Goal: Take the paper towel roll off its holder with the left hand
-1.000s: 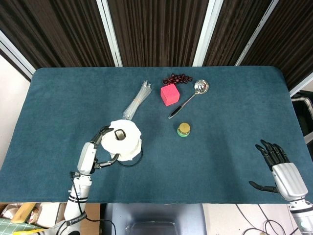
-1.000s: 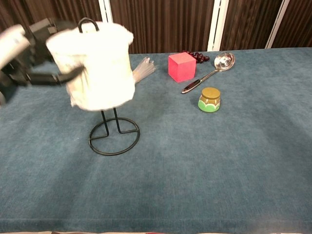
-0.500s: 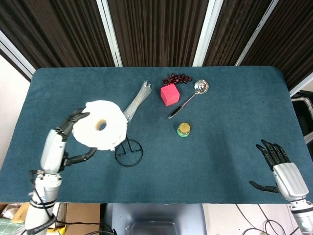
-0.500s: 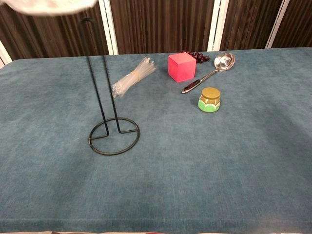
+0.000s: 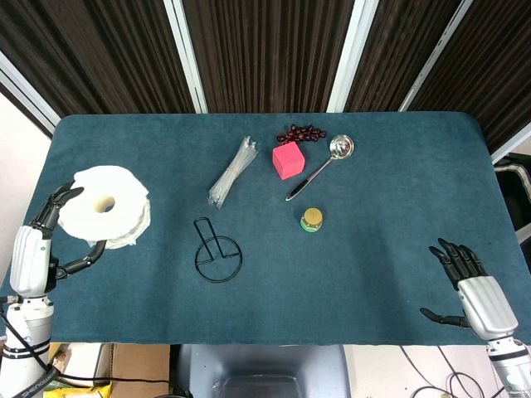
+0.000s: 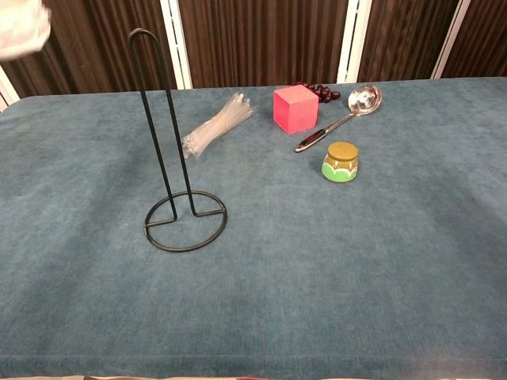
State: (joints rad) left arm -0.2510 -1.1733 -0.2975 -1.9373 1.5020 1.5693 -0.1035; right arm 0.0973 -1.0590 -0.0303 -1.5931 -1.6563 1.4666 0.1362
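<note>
Left hand (image 5: 37, 249) holds paper towel roll (image 5: 104, 217) aloft, clear of holder (image 5: 217, 257).

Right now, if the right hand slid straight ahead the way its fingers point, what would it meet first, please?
The right hand points up-left across bare table. The way looks free at first; further along, the small jar or spoon may lie near that line, though depth is unclear.

Blue-clothed table (image 5: 398, 166), wire holder (image 5: 216, 253), pink cube (image 5: 288, 159), ladle (image 5: 322, 166), jar (image 5: 312, 220), straws bundle (image 5: 232, 170), dark beads (image 5: 300, 133)
</note>
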